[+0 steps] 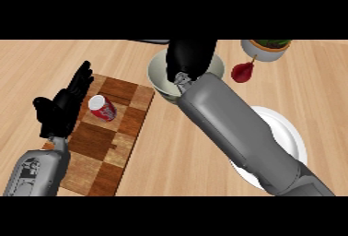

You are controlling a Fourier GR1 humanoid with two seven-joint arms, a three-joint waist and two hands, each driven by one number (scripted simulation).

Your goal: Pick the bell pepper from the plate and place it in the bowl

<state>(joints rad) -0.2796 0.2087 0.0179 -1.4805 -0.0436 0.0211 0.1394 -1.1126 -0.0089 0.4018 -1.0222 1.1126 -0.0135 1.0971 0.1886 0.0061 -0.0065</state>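
Note:
My right hand [191, 56] hovers over the pale bowl [159, 73] at the top centre, its back towards me and its fingers curled downwards. The bell pepper shows nowhere; the curled hand hides it. My right forearm stretches from the lower right across the white plate [288, 133], whose visible part is bare. At the left, my left hand [62, 107] rests open, fingers up, over the edge of the chequered board.
A red can [102, 108] lies on the wooden chequered cutting board [108, 152] at the left. A dark red pear [242, 71] lies just right of the bowl, and a white pot with a plant [266, 49] stands behind it.

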